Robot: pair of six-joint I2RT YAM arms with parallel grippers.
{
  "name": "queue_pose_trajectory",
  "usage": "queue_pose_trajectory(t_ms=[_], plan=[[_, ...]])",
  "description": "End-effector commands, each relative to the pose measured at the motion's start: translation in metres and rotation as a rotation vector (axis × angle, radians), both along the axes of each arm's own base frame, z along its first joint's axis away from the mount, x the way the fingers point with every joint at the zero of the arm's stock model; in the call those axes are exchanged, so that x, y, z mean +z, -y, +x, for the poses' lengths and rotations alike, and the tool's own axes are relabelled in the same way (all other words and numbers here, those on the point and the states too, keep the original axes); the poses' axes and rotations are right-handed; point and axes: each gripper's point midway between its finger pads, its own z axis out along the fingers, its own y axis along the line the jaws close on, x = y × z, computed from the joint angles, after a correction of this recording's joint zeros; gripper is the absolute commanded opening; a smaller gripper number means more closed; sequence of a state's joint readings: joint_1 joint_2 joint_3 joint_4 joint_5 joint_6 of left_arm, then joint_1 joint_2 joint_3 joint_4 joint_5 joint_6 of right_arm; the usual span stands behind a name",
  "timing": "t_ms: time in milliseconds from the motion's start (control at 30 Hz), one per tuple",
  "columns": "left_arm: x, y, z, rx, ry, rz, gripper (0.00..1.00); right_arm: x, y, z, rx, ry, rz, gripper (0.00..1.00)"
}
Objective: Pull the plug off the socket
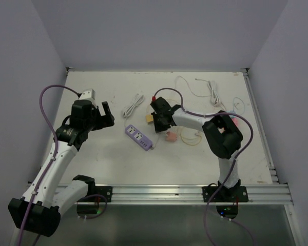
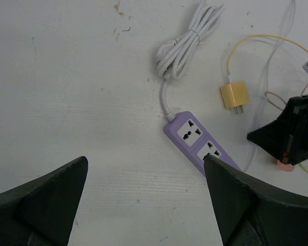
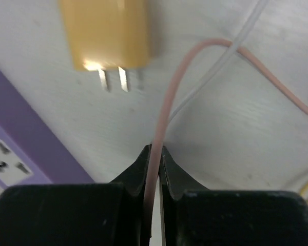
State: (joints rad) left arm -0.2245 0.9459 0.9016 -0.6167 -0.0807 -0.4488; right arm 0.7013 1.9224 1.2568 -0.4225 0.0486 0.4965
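The right gripper (image 3: 155,152) is shut tight on a thin pink wire (image 3: 166,105); the wire comes up from between the two black tips and bends off to the right; a thin white wire (image 3: 231,51) runs across under it on the table (image 1: 92,159)

The yellow plug (image 3: 105,33) lies flat on the table just past the right gripper; its metal pins (image 3: 113,79) are bare and stick out toward the gripper; it is not in any hole; the purple socket strip (image 2: 192,137) lies near it, and the two do not touch; the holes in the strip that can be seen have nothing in them; one end of the strip is hidden behind a finger of the left gripper

A white cord bundle (image 2: 187,43) sits at the far end of the strip and joins it; a small pink lump (image 1: 170,137) lies to the right of the strip, apart from it

The left gripper (image 1: 106,115) hangs over the table to the left of the strip; its jaws are wide apart and hold nothing
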Motion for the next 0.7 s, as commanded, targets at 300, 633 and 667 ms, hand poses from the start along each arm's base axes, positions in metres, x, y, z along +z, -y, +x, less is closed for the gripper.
queue_pose_trajectory(t_ms=[300, 633, 667], plan=[[0.027, -0.004, 0.001, -0.002, 0.081, 0.016, 1.0, 0.033, -0.17, 0.08, 0.241, 0.168, 0.2, 0.0], [0.031, -0.004, -0.001, 0.002, 0.09, 0.006, 1.0, 0.069, -0.155, 0.085, 0.318, 0.25, 0.081, 0.46], [0.033, -0.003, -0.001, 0.0, 0.095, 0.003, 1.0, 0.073, -0.147, 0.085, 0.317, 0.261, 0.059, 0.5]])
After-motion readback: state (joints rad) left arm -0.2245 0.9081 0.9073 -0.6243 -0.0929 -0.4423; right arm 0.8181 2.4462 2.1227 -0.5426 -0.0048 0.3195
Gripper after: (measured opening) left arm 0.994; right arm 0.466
